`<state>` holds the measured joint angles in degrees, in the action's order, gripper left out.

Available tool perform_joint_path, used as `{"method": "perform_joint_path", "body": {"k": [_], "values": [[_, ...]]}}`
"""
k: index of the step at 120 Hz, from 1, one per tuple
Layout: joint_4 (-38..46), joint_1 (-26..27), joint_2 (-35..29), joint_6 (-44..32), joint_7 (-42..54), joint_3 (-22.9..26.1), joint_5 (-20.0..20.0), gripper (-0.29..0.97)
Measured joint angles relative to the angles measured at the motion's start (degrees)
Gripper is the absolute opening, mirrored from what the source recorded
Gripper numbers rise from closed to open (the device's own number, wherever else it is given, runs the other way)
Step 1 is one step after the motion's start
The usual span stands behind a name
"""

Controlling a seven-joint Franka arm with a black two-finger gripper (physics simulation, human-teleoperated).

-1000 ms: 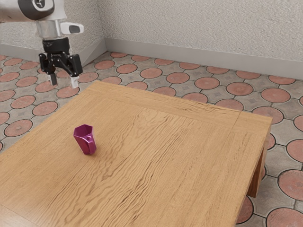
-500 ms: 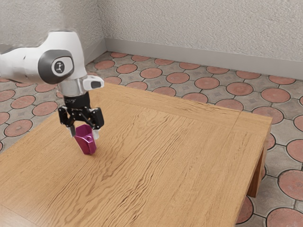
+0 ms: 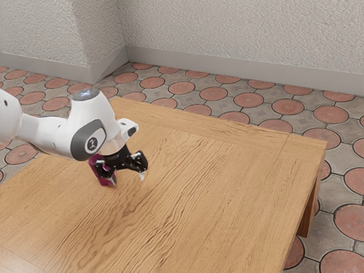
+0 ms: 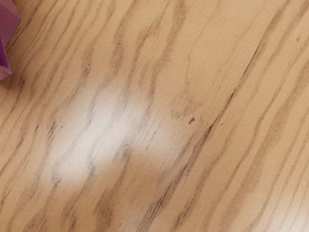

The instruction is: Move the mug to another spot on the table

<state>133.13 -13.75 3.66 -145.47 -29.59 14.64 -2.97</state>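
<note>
Fingers [image 3: 141,173] are spread wide and released, not clamped on anything, as far as I can see in the exterior view. Going from that view's left: the white arm [image 3: 60,132] is bent down low over the table [image 3: 227,182], and the purple mug [image 3: 97,169] sits on the wood right under it, half hidden by the hand. The black gripper [image 3: 126,177] is tilted, with one finger right at the mug (can't tell if it's touching) and the other well out past the mug toward the exterior view's right. In the wrist view a purple sliver of the mug [image 4: 6,43] borders plain wood grain [image 4: 193,121].
</note>
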Motion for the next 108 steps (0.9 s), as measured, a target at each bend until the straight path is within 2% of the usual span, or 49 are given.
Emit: {"method": "perform_joint_path", "body": {"k": [28, 44, 56, 71, 92, 108], "values": [[2.71, -0.73, 0.67, -4.49, -11.52, -1.35, 5.98, 0.65], [2.57, -0.35, 2.68, -5.73, -18.27, -3.48, 16.35, 0.65], [2.22, 0.1, 4.45, -7.2, -23.42, -4.69, 20.64, 0.65], [2.12, 0.53, 5.67, -9.37, -29.43, -5.79, 22.83, 0.65], [2.06, 0.9, 7.1, -12.19, -36.04, -7.69, 23.86, 0.63], [2.08, 1.04, 7.51, -13.68, -39.95, -8.59, 24.13, 0.53]]}}
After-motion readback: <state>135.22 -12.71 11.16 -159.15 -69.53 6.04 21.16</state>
